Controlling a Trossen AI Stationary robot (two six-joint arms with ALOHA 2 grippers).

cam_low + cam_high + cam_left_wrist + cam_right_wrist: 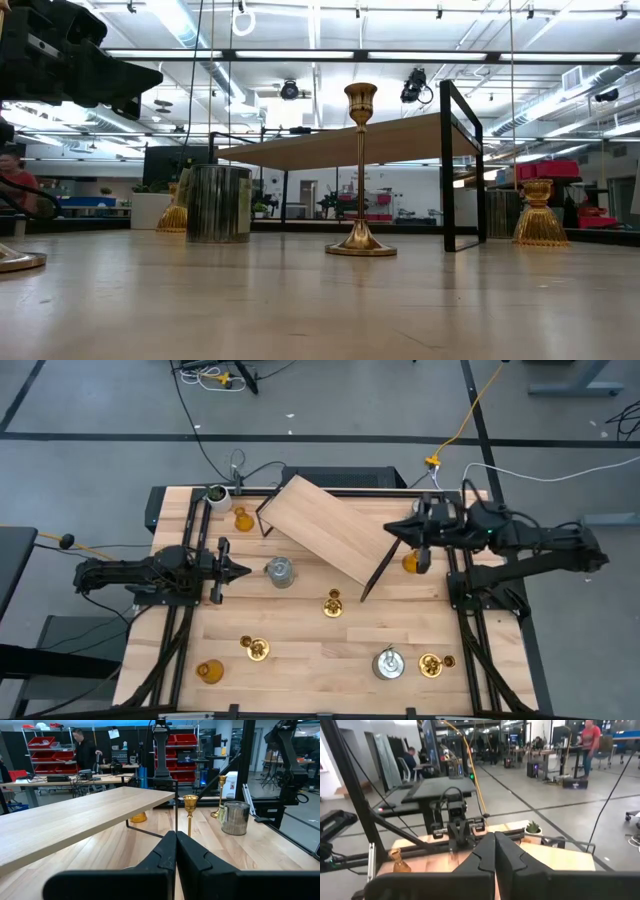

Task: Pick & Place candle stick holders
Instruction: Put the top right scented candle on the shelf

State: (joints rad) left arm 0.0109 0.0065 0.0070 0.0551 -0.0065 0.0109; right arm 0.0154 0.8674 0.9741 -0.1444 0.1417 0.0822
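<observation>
slim shiny brass candle stick holder at 6 o'clock of centre | tippy, slippery; gripping mid-stem seems best | left pincer closed, empty | right pincer closed, empty

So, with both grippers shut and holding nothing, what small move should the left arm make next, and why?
Probably open the left gripper and ease it toward one of the slim brass candle stick holders. Its fingers are shut and empty, so they must part before any grasp. The right gripper, also shut, hangs over the small wooden shelf, and the holders stand scattered on the table.
</observation>
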